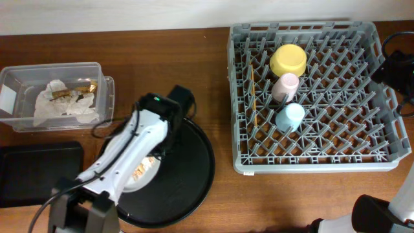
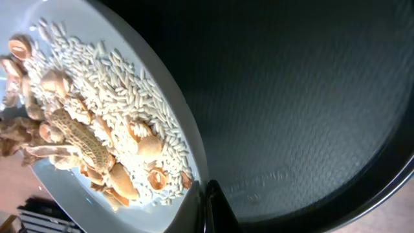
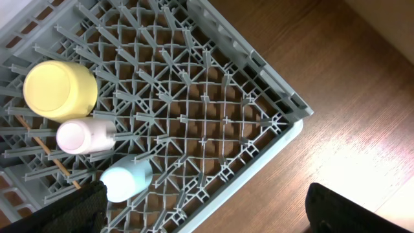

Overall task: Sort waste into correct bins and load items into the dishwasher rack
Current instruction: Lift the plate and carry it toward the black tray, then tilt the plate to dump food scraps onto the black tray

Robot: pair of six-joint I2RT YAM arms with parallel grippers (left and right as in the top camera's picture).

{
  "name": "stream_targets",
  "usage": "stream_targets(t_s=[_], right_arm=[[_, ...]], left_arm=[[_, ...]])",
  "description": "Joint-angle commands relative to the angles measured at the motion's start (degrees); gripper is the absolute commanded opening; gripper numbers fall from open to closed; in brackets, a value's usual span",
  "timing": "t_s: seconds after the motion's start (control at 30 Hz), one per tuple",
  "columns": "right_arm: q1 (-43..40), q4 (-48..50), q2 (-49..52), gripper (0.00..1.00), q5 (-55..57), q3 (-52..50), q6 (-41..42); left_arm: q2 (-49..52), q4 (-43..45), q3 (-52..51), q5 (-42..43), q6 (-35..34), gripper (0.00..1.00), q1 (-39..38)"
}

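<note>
My left gripper [image 2: 208, 208] is shut on the rim of the round white plate [image 2: 71, 194], which carries beige-tan food scraps [image 2: 97, 129] over the large round black serving tray [image 1: 187, 175]. From overhead, the plate [image 1: 143, 176] shows partly under the left arm. The grey dishwasher rack [image 1: 381, 162] holds the yellow bowl [image 1: 288, 59], pink cup [image 1: 285, 86], blue cup [image 1: 290, 116] and wooden chopsticks [image 1: 254, 103]. My right gripper [image 3: 207, 210] is open and empty above the rack's right side. The clear tub [image 1: 103, 97] holds white napkins [image 1: 55, 103] and a gold-brown wrapper [image 1: 81, 88].
The shallow black rectangular tray [image 1: 39, 171] lies at the front left, below the clear tub. Bare wooden table [image 1: 168, 58] lies between the tub and the rack. The right arm's body [image 1: 396, 65] hangs over the rack's right edge.
</note>
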Motion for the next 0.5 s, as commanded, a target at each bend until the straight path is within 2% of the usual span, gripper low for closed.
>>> stream_targets(t_s=[0.0,0.13,0.3,0.47], right_arm=[[-0.1,-0.1,0.0,0.98,0.1,0.0,0.3],[-0.1,-0.1,0.0,0.98,0.1,0.0,0.3],[-0.1,-0.1,0.0,0.98,0.1,0.0,0.3],[-0.1,-0.1,0.0,0.98,0.1,0.0,0.3]], left_arm=[[0.2,-0.9,5.0,-1.9,4.5,0.01,4.5],[0.2,-1.0,10.2,-1.7,9.0,0.01,12.8],[0.2,0.9,12.3,-1.5,10.2,0.01,24.6],[0.2,6.8,12.3,9.7,13.2,0.01,38.0]])
